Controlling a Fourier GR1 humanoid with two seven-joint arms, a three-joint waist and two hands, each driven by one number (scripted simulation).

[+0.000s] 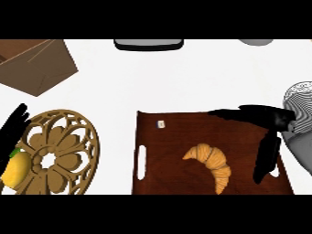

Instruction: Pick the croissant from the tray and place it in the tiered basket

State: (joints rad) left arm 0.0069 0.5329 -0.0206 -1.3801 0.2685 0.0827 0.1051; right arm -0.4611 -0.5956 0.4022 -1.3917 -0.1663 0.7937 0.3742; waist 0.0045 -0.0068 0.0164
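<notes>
The right hand [274,118] hangs over the right side of the tray [166,141], released and holding nothing. Its thumb or one finger points left along the tray's far edge, and the other fingers [266,157] hang straight down the tray's right side. Its grey forearm comes in from the lower right corner.

Left of those fingers, with bare tray between, the croissant [211,163] lies near the middle of the tray, clear of the hand. One tip points left and its body curves down toward the near edge. The tray is dark brown, with a white slot handle on its left side and a small pale tag near its far left corner.

Across a strip of white counter [185,77] to the left is the basket [58,151], a golden openwork round. A yellow fruit [16,170] sits against its lower left rim. The left hand [6,132] rests at the left edge, fingers straight and up, overlapping the basket's left rim.

Farther off, a cardboard box [30,64] sits at the top left. A black-and-white patterned thing [311,101] that I cannot identify shows at the right edge.
</notes>
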